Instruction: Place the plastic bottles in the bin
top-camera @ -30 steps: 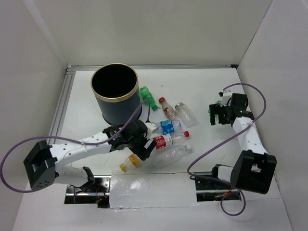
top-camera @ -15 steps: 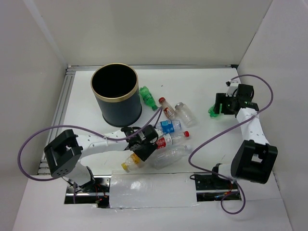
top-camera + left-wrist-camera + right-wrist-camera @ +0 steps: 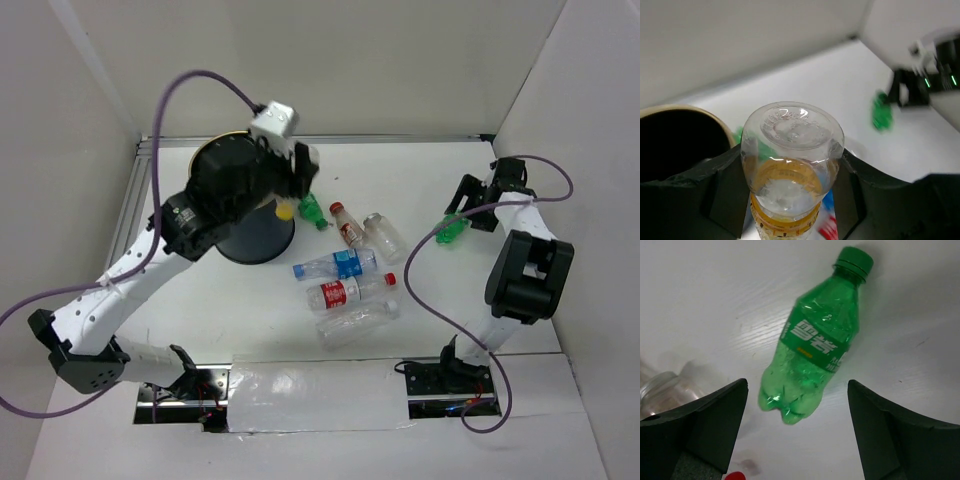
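Observation:
My left gripper (image 3: pixel 296 190) is raised beside the bin's right rim, shut on a clear bottle with a yellow label and cap (image 3: pixel 285 210). In the left wrist view the bottle's base (image 3: pixel 792 150) faces the camera and both fingers press its sides. The dark bin (image 3: pixel 262 235) with a tan rim (image 3: pixel 675 111) is partly hidden under the arm. A green bottle (image 3: pixel 817 355) lies on the table (image 3: pixel 452 228), and my right gripper (image 3: pixel 796 385) stands open around its base without touching it. Several more bottles lie mid-table, among them a green one (image 3: pixel 312 210), a blue-labelled one (image 3: pixel 338 265) and a red-labelled one (image 3: pixel 350 291).
White walls close in the table on three sides. A metal rail (image 3: pixel 130 215) runs along the left edge. A clear bottle (image 3: pixel 660 390) lies just left of the right gripper. The right gripper (image 3: pixel 470 205) is close to the right wall.
The left arm shut on the yellow-capped bottle at the table's front and lifted it up beside the bin's rim. The right gripper stayed open, and the green bottle still lies free on the table.

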`<control>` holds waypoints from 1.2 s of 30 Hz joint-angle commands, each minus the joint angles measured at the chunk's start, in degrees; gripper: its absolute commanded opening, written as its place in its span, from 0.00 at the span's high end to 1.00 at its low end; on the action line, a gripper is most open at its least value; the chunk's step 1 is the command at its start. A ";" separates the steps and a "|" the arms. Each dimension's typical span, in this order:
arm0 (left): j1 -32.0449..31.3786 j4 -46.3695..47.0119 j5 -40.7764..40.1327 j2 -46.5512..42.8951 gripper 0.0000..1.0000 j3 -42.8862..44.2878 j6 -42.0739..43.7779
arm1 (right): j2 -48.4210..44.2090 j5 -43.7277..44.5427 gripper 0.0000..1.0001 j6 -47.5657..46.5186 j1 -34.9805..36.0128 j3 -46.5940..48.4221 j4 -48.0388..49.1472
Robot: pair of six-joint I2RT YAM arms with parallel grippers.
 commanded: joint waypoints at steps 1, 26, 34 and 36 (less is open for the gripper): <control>5.45 11.06 -9.57 3.48 0.89 3.44 6.22 | 4.81 3.02 0.13 4.37 -0.18 2.87 1.31; 18.40 20.14 -16.74 4.12 0.01 -9.73 9.21 | 8.79 -9.25 0.79 -2.91 0.78 8.11 3.61; 6.37 13.11 4.25 -14.16 0.01 -22.18 7.90 | 6.15 -29.74 0.85 -18.38 15.45 37.38 -2.65; 4.08 14.68 10.67 -19.50 0.04 -28.95 4.83 | 6.67 -33.34 0.85 -16.73 19.23 41.52 2.16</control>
